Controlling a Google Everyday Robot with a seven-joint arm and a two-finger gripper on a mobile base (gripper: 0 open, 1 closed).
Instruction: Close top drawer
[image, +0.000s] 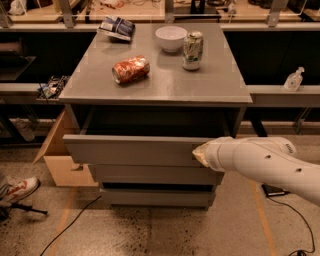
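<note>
The top drawer (130, 150) is a wide grey drawer with a plain flat front, pulled partly out of the grey cabinet (160, 90). Its inside is dark and mostly hidden. My white arm reaches in from the right, and the gripper (199, 154) is pressed against the right part of the drawer front. The fingers are shut.
On the cabinet top lie a red crushed can (131, 69), a white bowl (171, 38), an upright green can (192, 50) and a chip bag (116, 27). Two lower drawer fronts (150, 175) sit below. A cardboard box (60, 160) stands at the left, a shoe (17, 189) and cables on the floor.
</note>
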